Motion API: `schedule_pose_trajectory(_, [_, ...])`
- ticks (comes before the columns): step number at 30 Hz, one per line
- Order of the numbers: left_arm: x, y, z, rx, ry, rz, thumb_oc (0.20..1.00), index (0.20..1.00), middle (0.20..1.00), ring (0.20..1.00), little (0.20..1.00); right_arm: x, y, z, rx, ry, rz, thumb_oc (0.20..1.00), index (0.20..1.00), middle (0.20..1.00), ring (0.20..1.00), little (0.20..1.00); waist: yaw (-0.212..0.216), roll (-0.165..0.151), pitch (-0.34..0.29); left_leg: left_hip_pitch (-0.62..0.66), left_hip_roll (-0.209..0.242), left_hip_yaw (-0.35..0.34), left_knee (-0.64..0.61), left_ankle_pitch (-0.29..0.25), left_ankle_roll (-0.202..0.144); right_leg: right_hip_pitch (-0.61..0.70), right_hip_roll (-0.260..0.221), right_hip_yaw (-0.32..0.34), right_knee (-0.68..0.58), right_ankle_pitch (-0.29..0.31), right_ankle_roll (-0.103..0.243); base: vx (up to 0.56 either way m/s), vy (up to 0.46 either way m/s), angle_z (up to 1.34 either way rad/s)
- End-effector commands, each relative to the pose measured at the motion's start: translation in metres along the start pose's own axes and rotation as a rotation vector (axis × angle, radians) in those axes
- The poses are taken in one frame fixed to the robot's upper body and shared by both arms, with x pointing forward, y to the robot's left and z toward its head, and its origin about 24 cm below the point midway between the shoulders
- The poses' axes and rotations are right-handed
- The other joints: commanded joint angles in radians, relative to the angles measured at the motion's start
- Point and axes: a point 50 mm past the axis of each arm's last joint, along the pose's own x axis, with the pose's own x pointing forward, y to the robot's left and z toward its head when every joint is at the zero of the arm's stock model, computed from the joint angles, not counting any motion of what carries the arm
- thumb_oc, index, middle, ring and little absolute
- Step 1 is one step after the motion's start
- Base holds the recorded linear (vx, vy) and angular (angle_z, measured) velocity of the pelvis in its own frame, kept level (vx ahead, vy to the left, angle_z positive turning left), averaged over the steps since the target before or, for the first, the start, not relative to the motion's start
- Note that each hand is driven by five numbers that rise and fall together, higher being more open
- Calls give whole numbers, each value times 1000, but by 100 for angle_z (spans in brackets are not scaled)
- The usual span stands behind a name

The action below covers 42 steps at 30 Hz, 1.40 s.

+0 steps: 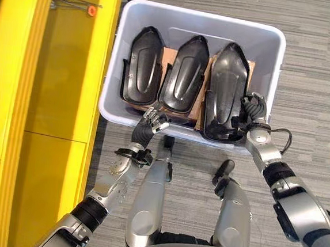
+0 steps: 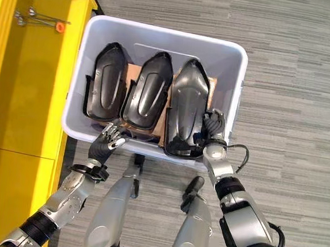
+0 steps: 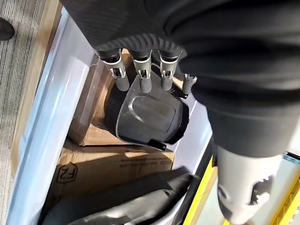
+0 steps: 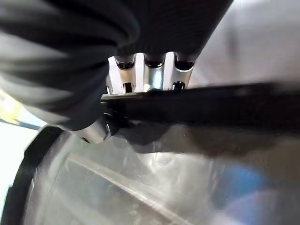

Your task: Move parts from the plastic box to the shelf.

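A pale plastic box (image 1: pixel 197 13) on the floor holds three black moulded parts side by side on cardboard (image 3: pixel 112 164): a left part (image 1: pixel 142 64), a middle part (image 1: pixel 186 70) and a larger right part (image 1: pixel 226 88). My right hand (image 1: pixel 254 111) is at the right part's outer edge, near the box's right wall. Its fingers (image 4: pixel 152 77) reach down behind that black edge (image 4: pixel 211 105), with the thumb on top. My left hand (image 1: pixel 147 128) hovers at the box's near rim, its fingers (image 3: pixel 143 75) relaxed above a black part (image 3: pixel 150 115) and holding nothing.
The yellow shelf (image 1: pixel 72 63) stands along the left side, close against the box. A metal tool with an orange tip (image 1: pixel 77 3) lies at its far end. Grey striped carpet (image 1: pixel 314 67) spreads to the right of the box.
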Motion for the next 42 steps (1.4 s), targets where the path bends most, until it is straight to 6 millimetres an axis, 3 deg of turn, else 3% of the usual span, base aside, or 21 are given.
schedule_pose_trajectory(1, [-6, -2, 18, 2, -97, -8, 1000, 1000, 1000, 1000, 1000, -2, 14, 46, 129, -220, 49, 200, 200, 200, 200, 200, 11, -35, 8, 41, 29, -9, 89, -163, -19, 33, -35, 22, -124, 135, 63, 0, 0, 0])
schedule_pose_trajectory(10, [-9, 4, 16, 6, -87, 11, 1000, 1000, 1000, 1000, 1000, -22, 24, 76, 268, -364, 155, 200, 200, 200, 200, 200, -1, -52, -21, 77, 38, -2, 55, -125, -19, 61, -27, 17, -155, 155, 51, -24, -21, -5])
schedule_pose_trajectory(17, [-14, 10, 14, 8, -73, 23, 1000, 1000, 1000, 1000, 1000, -38, 32, 87, 335, -426, 254, 200, 200, 200, 200, 200, -7, -56, -50, 119, 52, 3, 30, -112, -26, 87, -15, 18, -167, 153, 48, 3, -30, -4])
schedule_pose_trajectory(26, [-22, 18, 8, 9, -50, 52, 1000, 1000, 1000, 1000, 1000, -58, 37, 86, 393, -441, 352, 200, 200, 200, 200, 200, -17, -59, -95, 185, 73, 10, -15, -96, -39, 137, 5, 15, -183, 141, 46, 14, -43, -5])
schedule_pose_trajectory(37, [-36, 33, -5, -21, 1, 129, 1000, 1000, 1000, 1000, 1000, -74, 39, 82, 548, -404, 458, 200, 200, 200, 200, 200, -29, -46, -163, 314, 135, 24, -21, -97, -68, 222, 48, 24, -103, 43, 23, 25, -83, -6])
schedule_pose_trajectory(42, [-54, 39, -25, -72, 78, 178, 1000, 1000, 1000, 1000, 1000, -79, 45, 84, 613, -391, 534, 200, 200, 200, 200, 200, -17, -34, -198, 388, 206, 31, -53, -49, -87, 261, 125, 21, -75, -24, -18, -31, -200, -9])
